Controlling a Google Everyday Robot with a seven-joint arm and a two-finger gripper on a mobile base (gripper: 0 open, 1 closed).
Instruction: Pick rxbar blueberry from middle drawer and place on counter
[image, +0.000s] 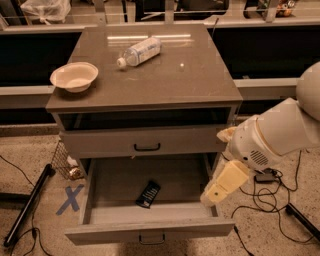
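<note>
The rxbar blueberry, a small dark bar with white lettering, lies flat near the front middle of the open middle drawer. The counter is the glossy grey-brown top of the cabinet. My arm comes in from the right, and the gripper hangs at the drawer's right side wall, to the right of the bar and not touching it. It holds nothing that I can see.
A clear plastic bottle lies on its side at the back of the counter. A white bowl sits at its left edge. A closed drawer front with a black bar handle is above the open drawer. Cables lie on the floor at right, a blue X at left.
</note>
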